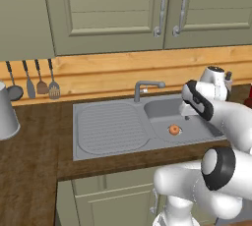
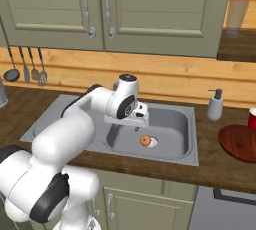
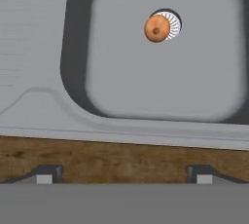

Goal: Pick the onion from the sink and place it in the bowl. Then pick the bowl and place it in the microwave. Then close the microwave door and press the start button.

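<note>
Bent forward over the sink point(image 2: 187, 151), claw point(image 3: 124, 172) pointing down, spread wide and empty, still short of the onion point(image 3: 156, 28).

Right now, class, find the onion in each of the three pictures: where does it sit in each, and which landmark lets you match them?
Left base view: the onion lies right of centre, on the floor of the sink basin.
Right base view: just right of centre, on the basin floor.
Hand view: upper middle, far above the jaws' tips.
Shared landmark: the white drain that the onion partly covers.
</note>
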